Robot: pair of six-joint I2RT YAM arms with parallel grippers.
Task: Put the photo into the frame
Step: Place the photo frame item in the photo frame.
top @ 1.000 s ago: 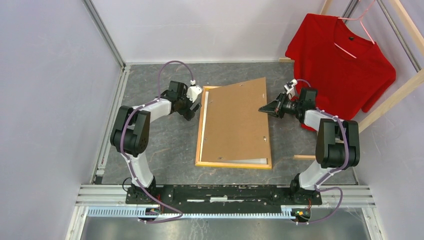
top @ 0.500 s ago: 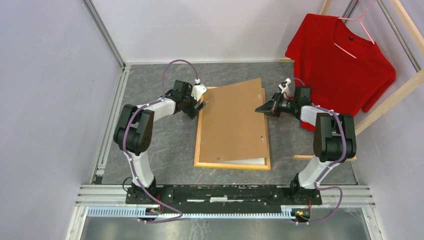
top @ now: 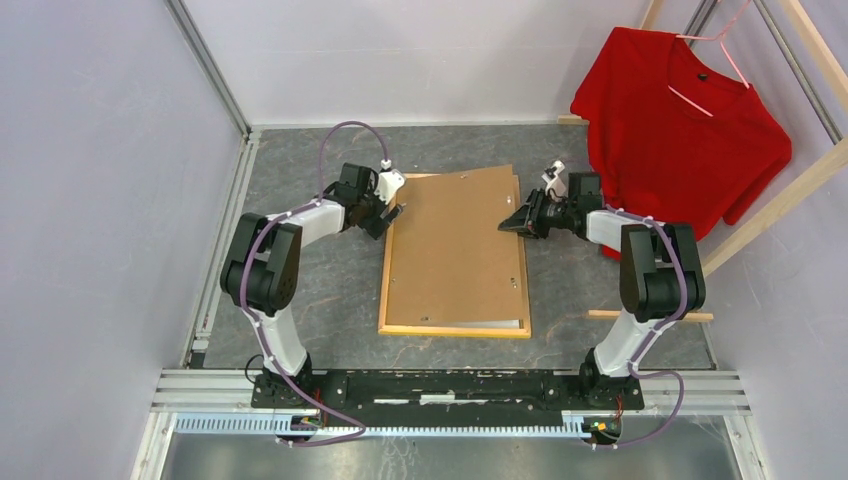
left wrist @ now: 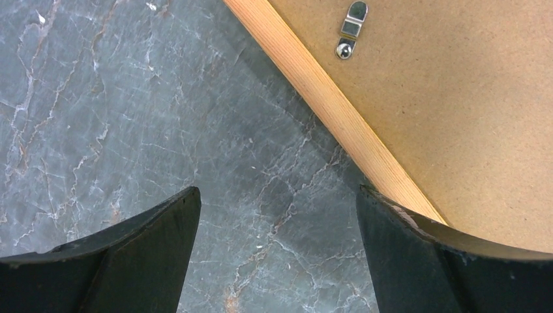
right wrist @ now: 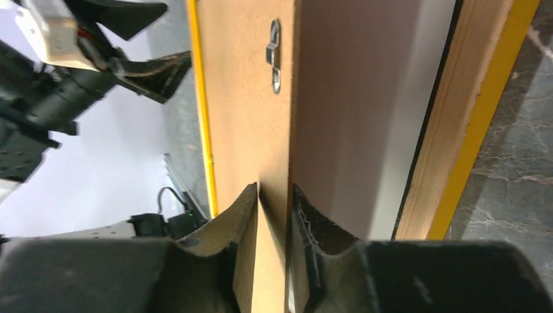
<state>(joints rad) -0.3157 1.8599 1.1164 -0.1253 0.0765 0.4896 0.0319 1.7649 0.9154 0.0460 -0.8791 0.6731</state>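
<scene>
The frame (top: 455, 329) lies back side up in the middle of the table, with light wood rails and a yellow outer edge. The brown backing panel (top: 455, 245) lies on it, its right edge lifted. My right gripper (top: 516, 221) is opening around that right edge, which also shows in the right wrist view (right wrist: 275, 192). A white sheet, the photo's plain back (right wrist: 417, 98), shows under the panel and as a strip at the near right (top: 497, 323). My left gripper (top: 389, 221) is open and empty over the table beside the frame's left rail (left wrist: 326, 104); its right finger (left wrist: 417, 261) overlaps the rail.
A red T-shirt (top: 680, 120) hangs on a wooden rack (top: 790, 180) at the back right. A wooden bar (top: 650, 315) lies on the table to the right of the frame. A metal rail (top: 225, 230) runs along the table's left side.
My right gripper has moved left with the backing panel. The panel has turned square over the frame, and the frame has slid left. My left gripper has stayed by the frame's far left corner.
</scene>
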